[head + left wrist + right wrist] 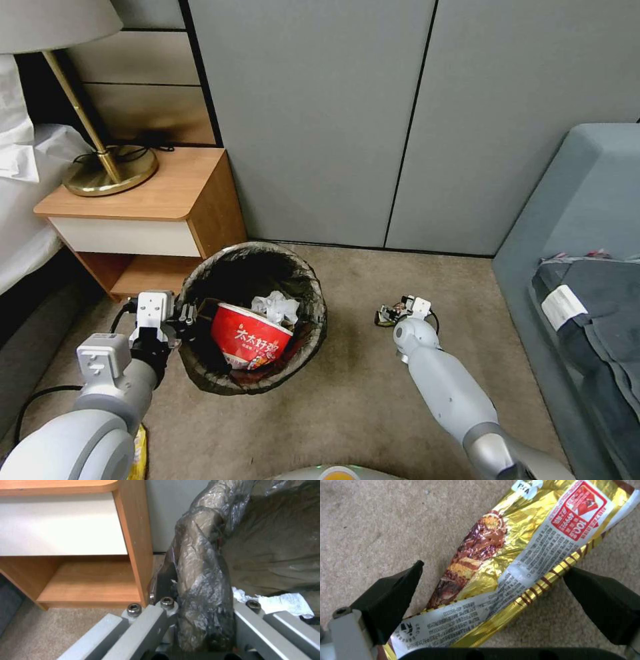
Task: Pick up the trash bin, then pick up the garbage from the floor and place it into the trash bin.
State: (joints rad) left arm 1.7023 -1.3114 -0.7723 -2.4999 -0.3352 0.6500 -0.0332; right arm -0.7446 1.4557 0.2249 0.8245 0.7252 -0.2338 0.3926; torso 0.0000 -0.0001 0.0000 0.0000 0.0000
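- The left gripper [189, 313] is clamped on the near-left rim of the trash bin [313, 293]; in the left wrist view its grey metal fingers [146, 622] sit on either side of the rolled, crinkled dark liner, and the rim's lower part is cut off at that picture's edge.
- Whether the bin rests on the carpet [373, 413] or is lifted, I cannot tell; it tilts toward the camera.
- Inside the bin, just beyond the left gripper, lie a glossy red noodle bowl [250, 337] and a crumpled white tissue [277, 307]; the bowl's lower part is hidden by the liner's folds.
- The right gripper [390, 313] is low over the carpet, well apart from the bin; in the head view its fingers are too small to read.
- In the right wrist view its black pads [391, 597] stand wide apart, straddling a gold foil snack wrapper [506, 562] that lies flat on the looped beige carpet, creased and shiny, with both ends cut off by the frame.
- Beyond the left gripper stands a wooden nightstand [193, 200] with a white drawer front.
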